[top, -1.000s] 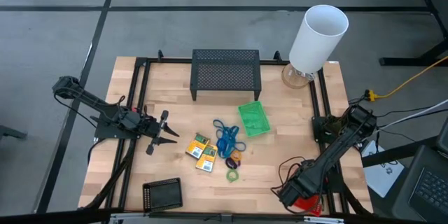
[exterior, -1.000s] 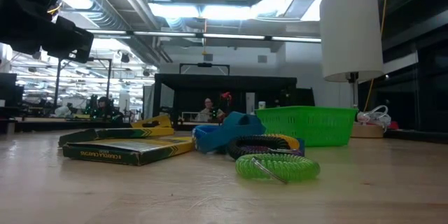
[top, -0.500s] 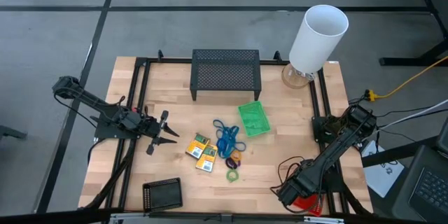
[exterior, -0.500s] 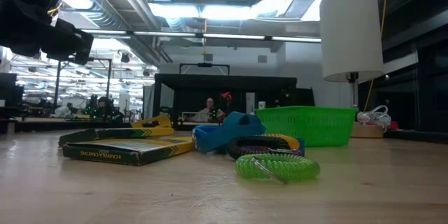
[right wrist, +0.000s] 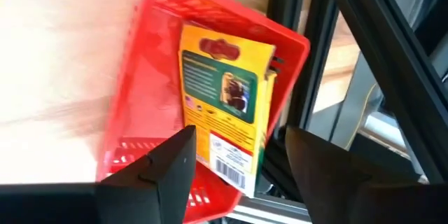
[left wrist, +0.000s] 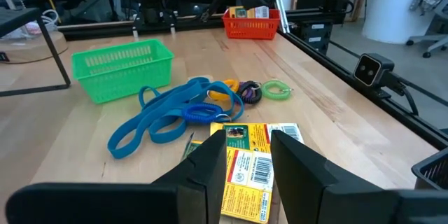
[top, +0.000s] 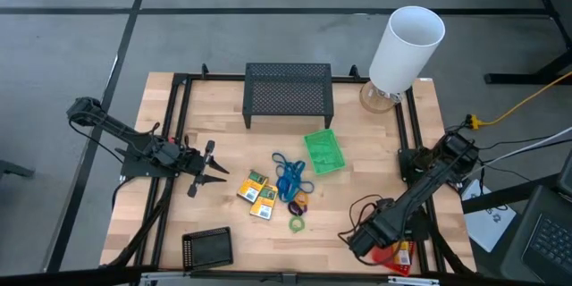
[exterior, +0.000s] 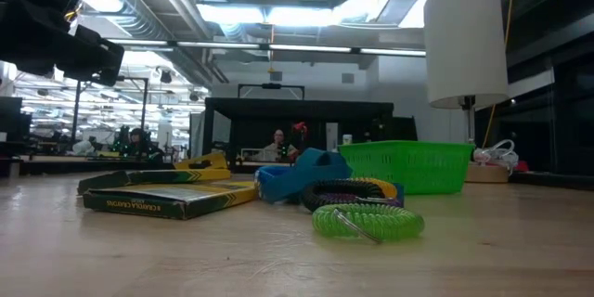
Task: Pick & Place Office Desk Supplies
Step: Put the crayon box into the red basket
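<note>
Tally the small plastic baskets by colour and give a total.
Green basket: 1
Red basket: 1
Black basket: 1
Total: 3

The light wooden surface (top: 223, 143) looks smooth. The red plastic basket (right wrist: 147, 112) shines, and the yellow paper pack (right wrist: 224, 105) is glossy.

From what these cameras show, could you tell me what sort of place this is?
Probably a robotics lab or workshop: a wooden table framed by black rails, with two robot arms, exposed ceiling ducts, and more workbenches behind.
</note>
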Action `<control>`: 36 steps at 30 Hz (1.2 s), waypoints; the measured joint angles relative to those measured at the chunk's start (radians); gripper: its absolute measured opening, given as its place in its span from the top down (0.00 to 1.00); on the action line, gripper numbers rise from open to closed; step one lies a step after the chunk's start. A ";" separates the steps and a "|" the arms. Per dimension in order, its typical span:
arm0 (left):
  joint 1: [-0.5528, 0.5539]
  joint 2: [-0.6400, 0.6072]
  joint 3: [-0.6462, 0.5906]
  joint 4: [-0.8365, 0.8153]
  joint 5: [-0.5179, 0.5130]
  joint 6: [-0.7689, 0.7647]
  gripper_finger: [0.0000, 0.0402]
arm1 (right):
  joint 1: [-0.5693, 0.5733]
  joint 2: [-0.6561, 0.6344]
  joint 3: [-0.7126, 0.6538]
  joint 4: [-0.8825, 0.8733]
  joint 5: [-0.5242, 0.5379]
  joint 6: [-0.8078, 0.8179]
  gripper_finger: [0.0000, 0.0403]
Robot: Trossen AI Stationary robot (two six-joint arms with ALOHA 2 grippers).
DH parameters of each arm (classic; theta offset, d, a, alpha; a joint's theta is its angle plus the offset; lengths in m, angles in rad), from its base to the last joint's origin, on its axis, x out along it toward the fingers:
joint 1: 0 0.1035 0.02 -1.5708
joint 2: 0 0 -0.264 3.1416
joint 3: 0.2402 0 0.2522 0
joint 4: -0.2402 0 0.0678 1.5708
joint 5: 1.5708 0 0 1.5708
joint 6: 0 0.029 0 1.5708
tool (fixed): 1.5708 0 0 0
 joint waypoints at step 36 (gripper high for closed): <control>0.000 0.000 0.000 -0.063 0.018 -0.038 0.72 | 0.069 0.038 0.000 0.085 0.007 0.051 0.59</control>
